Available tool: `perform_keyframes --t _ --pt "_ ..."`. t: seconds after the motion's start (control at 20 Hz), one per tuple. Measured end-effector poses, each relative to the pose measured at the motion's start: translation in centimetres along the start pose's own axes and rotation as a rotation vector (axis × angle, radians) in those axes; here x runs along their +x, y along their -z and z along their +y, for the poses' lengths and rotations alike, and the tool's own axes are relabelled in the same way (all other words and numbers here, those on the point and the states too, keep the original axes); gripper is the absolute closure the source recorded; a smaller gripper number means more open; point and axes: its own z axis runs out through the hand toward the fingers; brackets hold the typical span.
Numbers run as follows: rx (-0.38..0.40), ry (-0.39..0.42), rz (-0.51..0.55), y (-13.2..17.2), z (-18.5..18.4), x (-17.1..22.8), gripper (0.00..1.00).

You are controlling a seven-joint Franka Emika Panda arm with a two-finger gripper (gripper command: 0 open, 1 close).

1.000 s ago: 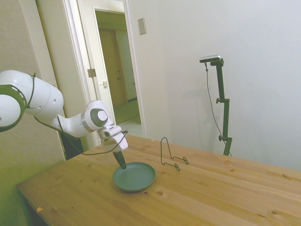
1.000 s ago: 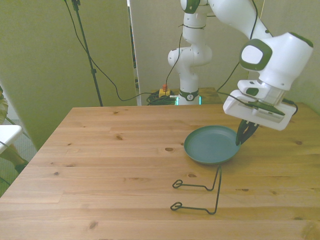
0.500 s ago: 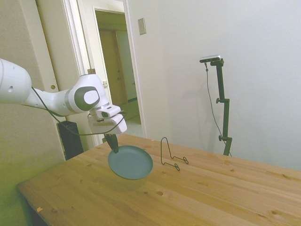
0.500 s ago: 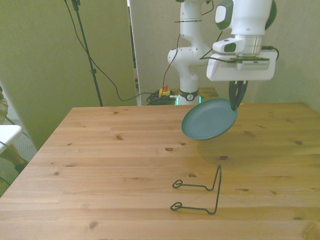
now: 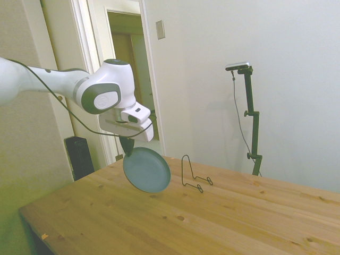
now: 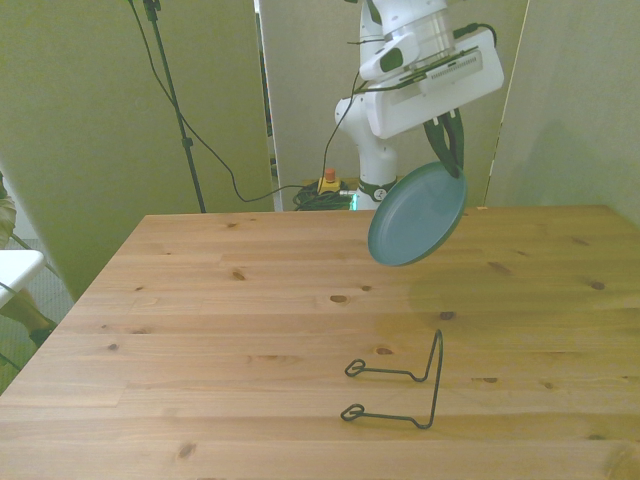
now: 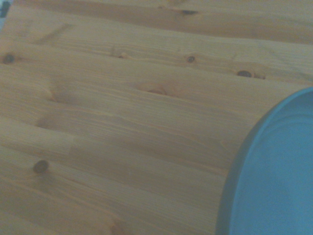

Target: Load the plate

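Observation:
The dark teal plate [image 5: 147, 170] [image 6: 418, 214] hangs in the air well above the table, tilted steeply on edge. My gripper [image 5: 127, 147] [image 6: 449, 150] is shut on the plate's upper rim. In the wrist view a curved part of the plate [image 7: 274, 176] fills one corner over the wood. The thin black wire stand [image 5: 192, 174] [image 6: 405, 383] sits on the table, apart from the plate and nearer the front edge in the front view.
The wooden table [image 6: 200, 330] [image 5: 239, 223] carries only the wire stand. A doorway [image 5: 130, 79] opens behind the arm in the side view. Cables and a tripod leg [image 6: 175, 110] stand behind the table's far edge.
The plate has gone from lying flat on the table to hanging high in the air, tilting more steeply as my gripper rose and turned with it.

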Motion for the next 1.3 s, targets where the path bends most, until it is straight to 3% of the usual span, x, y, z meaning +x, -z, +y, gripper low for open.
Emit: perform_keyframes --t 0.2,0.75,1.3 --pt "0.057 0.004 -0.048 3.1 1.5 2.5 1.0" --pt "0.111 -0.009 -0.063 4.9 3.1 6.9 1.0" --pt "0.363 0.034 -0.16 7.2 6.6 12.1 1.0"
